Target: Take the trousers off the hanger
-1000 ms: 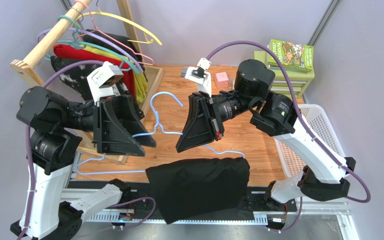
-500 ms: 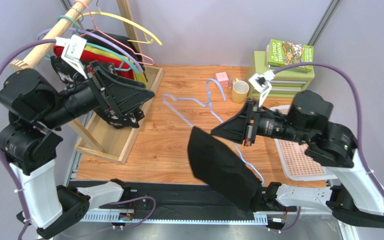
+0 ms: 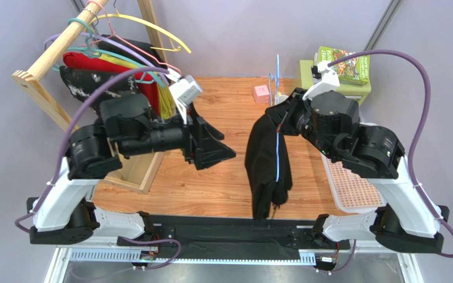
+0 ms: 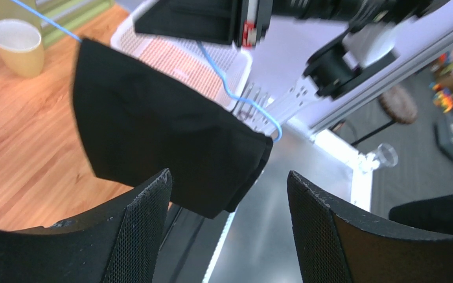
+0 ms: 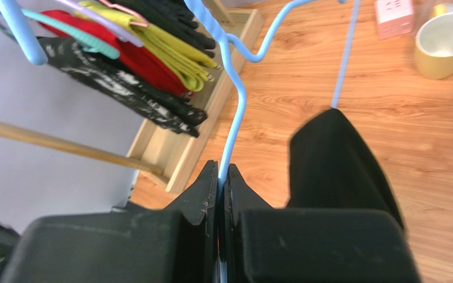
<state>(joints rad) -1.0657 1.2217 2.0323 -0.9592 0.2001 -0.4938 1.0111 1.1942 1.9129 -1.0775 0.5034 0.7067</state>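
Wooden surface (image 3: pixel 211 183) is lying beneath both arms; right gripper (image 5: pixel 222 177) jaws are clenching hanger (image 5: pixel 235 130), trousers (image 3: pixel 264 159) draping from it; left gripper (image 4: pixel 227 177) jaws are spread apart.

Bright even light, soft shadows, wrist views blurred near edges

We see the left gripper (image 4: pixel 227 177) with its two black mesh-faced fingers (image 4: pixel 143 236) spread wide at six o'clock. Past them hang the plain black fabric trousers (image 4: pixel 158 141), draped on a thin light-blue wire hanger (image 4: pixel 229 88). The wire runs up under the right gripper (image 4: pixel 199 29) at twelve o'clock. A yellow ceramic mug (image 4: pixel 13 44) stands at ten o'clock on the wooden tabletop (image 4: pixel 28 135).
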